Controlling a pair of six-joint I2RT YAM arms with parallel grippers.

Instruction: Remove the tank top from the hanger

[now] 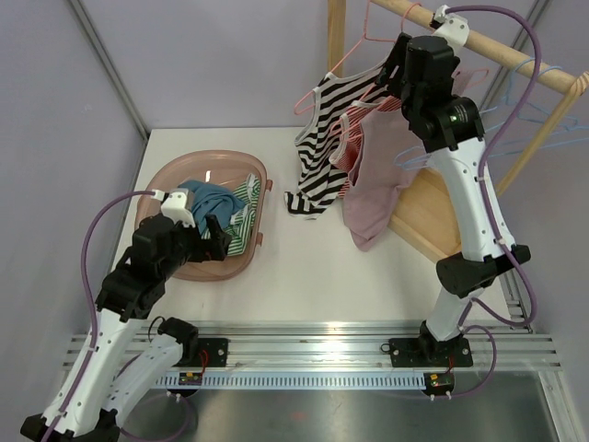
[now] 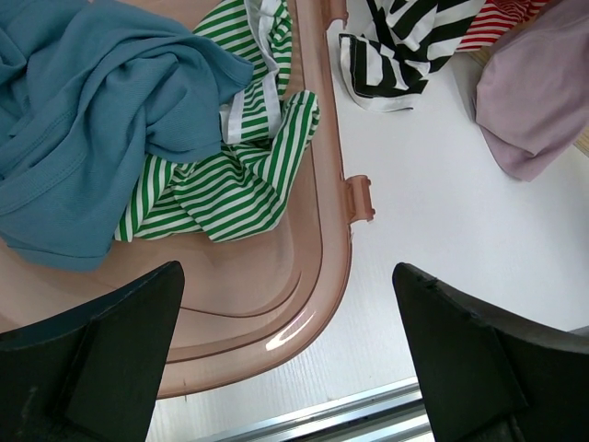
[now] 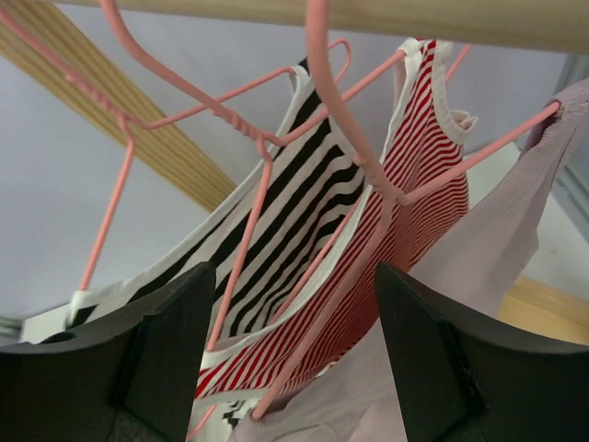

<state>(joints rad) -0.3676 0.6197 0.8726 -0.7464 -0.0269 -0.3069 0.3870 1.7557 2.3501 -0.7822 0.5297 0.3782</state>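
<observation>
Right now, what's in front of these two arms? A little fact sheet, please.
On the wooden rail: black-and-white striped tank top, red-striped tank top, mauve tank top, on pink hangers
In the pink basket: blue garment, green-striped garment
Left gripper: open, over the basket's rim
Right gripper: open, up by the hangers, holding nothing

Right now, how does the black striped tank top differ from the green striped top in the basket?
The black-and-white tank top hangs spread under the wooden rail; the green-and-white top lies crumpled in the pink basket. A blue garment overlaps the green-and-white top; nothing lies on the black-and-white tank top. Both have white stripes.
</observation>
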